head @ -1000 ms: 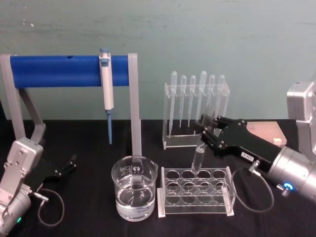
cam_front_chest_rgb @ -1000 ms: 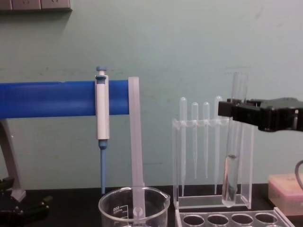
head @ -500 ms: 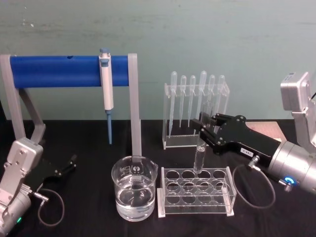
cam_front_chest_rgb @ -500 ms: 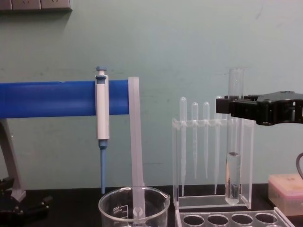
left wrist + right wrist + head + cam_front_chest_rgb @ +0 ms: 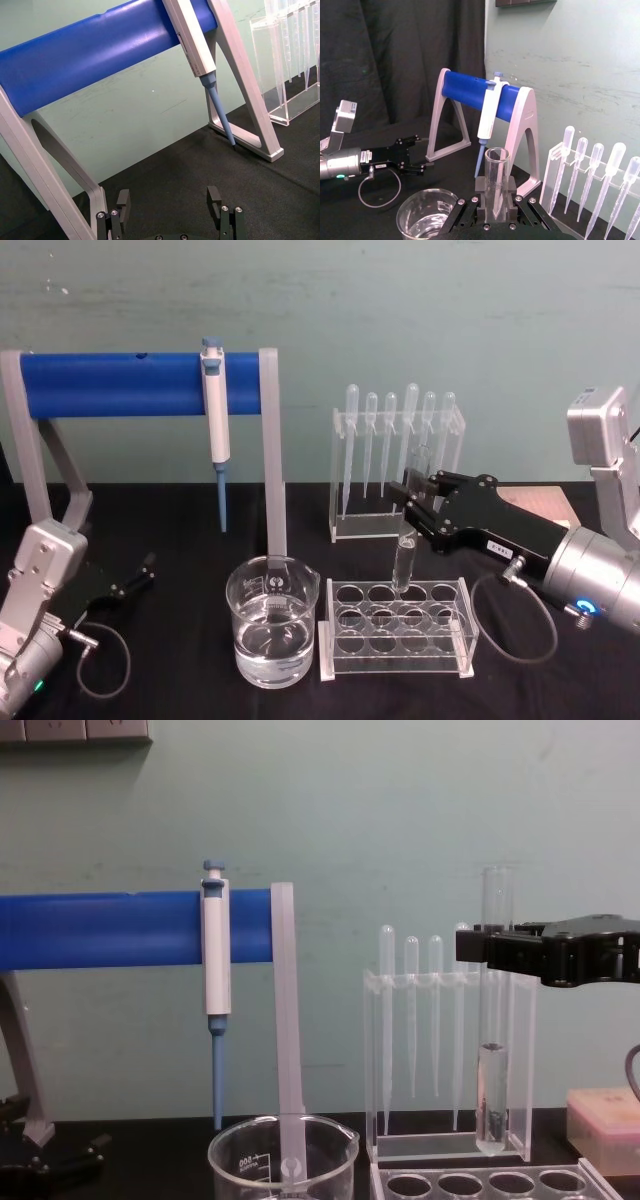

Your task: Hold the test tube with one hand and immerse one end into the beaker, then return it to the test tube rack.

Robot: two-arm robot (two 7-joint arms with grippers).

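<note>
My right gripper (image 5: 412, 502) is shut on the test tube (image 5: 407, 555), gripping it near the top. The tube (image 5: 493, 1050) hangs upright, with clear liquid in its lower part. Its rounded end hangs just above the back row of the clear holed rack (image 5: 397, 642). In the right wrist view the tube's open rim (image 5: 497, 160) stands up between the fingers (image 5: 481, 202). The beaker (image 5: 272, 630), part full of clear liquid, stands to the left of that rack; its rim (image 5: 282, 1145) is higher than the tube's bottom. My left gripper (image 5: 140, 572) is held open a little above the table at the far left.
A blue bar stand (image 5: 140, 383) with a blue-and-white micropipette (image 5: 215, 420) hanging from it rises behind the beaker. An acrylic holder of thin pipettes (image 5: 397, 465) stands behind the tube. A pinkish box (image 5: 540, 508) lies at the back right. The table is covered in black cloth.
The right wrist has risen and the gripper has levelled, so the tube went from slightly tilted to upright. In the last half second it barely moved. The left arm stayed still.
</note>
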